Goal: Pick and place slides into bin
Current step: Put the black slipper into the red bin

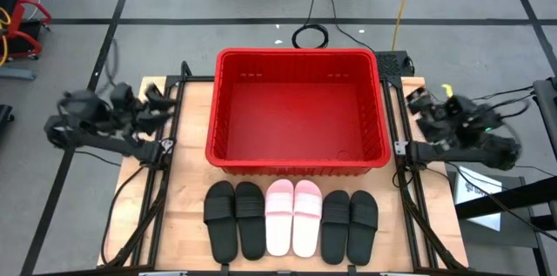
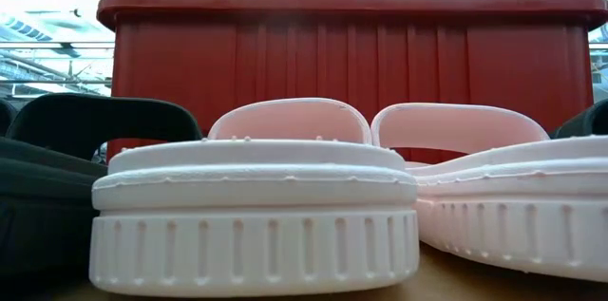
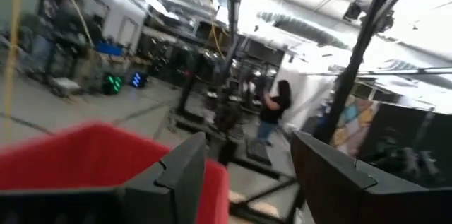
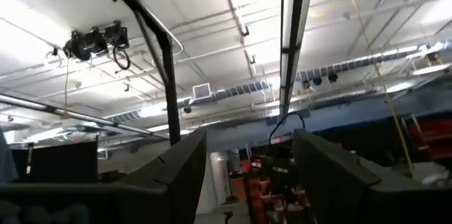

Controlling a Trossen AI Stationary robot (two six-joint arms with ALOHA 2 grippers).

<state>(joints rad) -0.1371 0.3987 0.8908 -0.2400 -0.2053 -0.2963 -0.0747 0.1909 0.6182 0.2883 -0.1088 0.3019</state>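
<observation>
Red plastic forms the bin point(image 1: 298, 109), which is set at the far middle of the wooden bench point(image 1: 178, 206) and is seen empty from above; its ribbed wall and thick rim fill the background of the low view point(image 2: 351, 49). Six slides are lined up side by side on the bench in front of the bin, just clear of its near wall, toes turned toward it. A black pair point(image 1: 234, 218) is placed at the left of the row, a pale pink pair point(image 1: 292, 217) in the middle, and another black pair point(image 1: 349, 225) at the right; neighbouring slides are touching or nearly so. In the low view the pink slides point(image 2: 255, 211) are seen from their heel ends, with black slides showing at both picture edges.

The left end effector point(image 1: 157, 106) is held off the left side of the bench, level with the bin and apart from it. Its fingers point(image 3: 185, 174) are seen spread apart in the left wrist view, with nothing between them, the bin's red rim point(image 3: 78, 153) below and a person point(image 3: 272, 111) standing far off in the room beyond.

The right end effector point(image 1: 424, 102) is held off the right side of the bench, also level with the bin. Its fingers point(image 4: 185, 171) are spread apart and empty, pointed up toward the ceiling point(image 4: 233, 47).
</observation>
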